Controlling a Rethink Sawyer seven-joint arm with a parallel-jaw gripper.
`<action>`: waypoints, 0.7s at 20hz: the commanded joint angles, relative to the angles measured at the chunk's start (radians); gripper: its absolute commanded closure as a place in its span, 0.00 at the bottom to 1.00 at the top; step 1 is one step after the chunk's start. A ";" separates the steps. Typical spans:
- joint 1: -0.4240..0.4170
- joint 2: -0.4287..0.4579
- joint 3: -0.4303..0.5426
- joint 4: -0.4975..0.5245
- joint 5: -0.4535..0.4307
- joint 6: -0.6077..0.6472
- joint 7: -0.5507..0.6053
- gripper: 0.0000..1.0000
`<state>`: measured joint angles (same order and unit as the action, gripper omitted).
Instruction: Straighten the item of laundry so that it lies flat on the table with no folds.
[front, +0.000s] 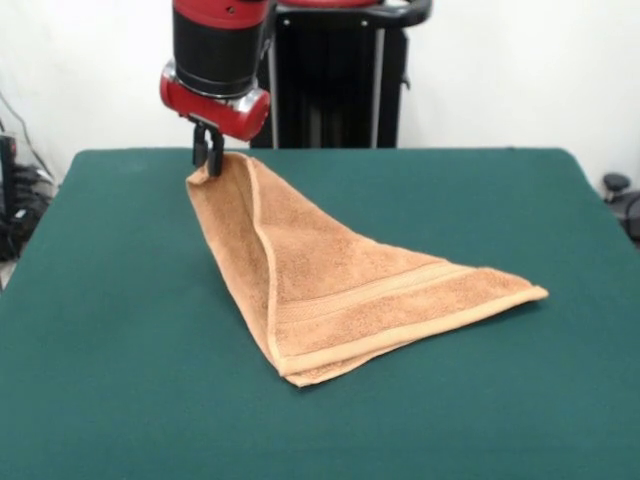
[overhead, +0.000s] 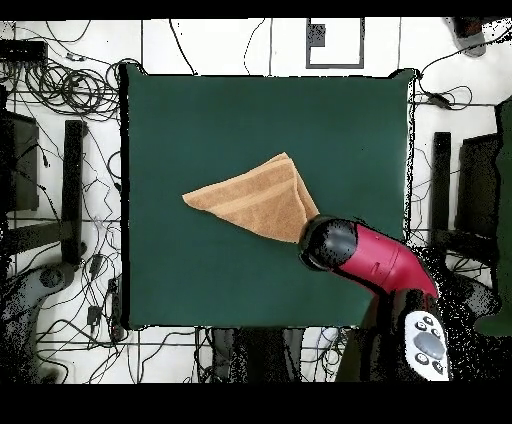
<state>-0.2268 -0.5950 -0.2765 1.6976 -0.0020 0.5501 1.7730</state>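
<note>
The tan-orange towel (front: 330, 290) is lifted by one corner and drapes down in a folded triangle onto the dark green table (front: 120, 380). Its lower part rests on the felt, with a border band along the near edge and one tip pointing right. My gripper (front: 208, 158) is shut on the raised corner at the towel's top left, above the table's far left part. Seen from overhead, the towel (overhead: 255, 198) is a triangle near the middle of the table (overhead: 200, 110), and the arm's red and black head (overhead: 335, 245) covers the gripper and the held corner.
Cables (overhead: 75, 90) and stands lie on the floor around the table. The robot's black pedestal (front: 330, 80) rises behind the table's far edge. Green felt stretches wide on every side of the towel.
</note>
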 joint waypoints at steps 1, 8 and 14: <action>0.018 0.026 0.129 0.061 -0.045 -0.070 0.058 1.00; 0.019 0.022 0.131 0.067 -0.042 -0.064 0.063 1.00; 0.011 0.028 0.140 0.067 -0.042 -0.077 0.063 1.00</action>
<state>-0.2268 -0.5951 -0.2564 1.7008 -0.0039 0.5282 1.7730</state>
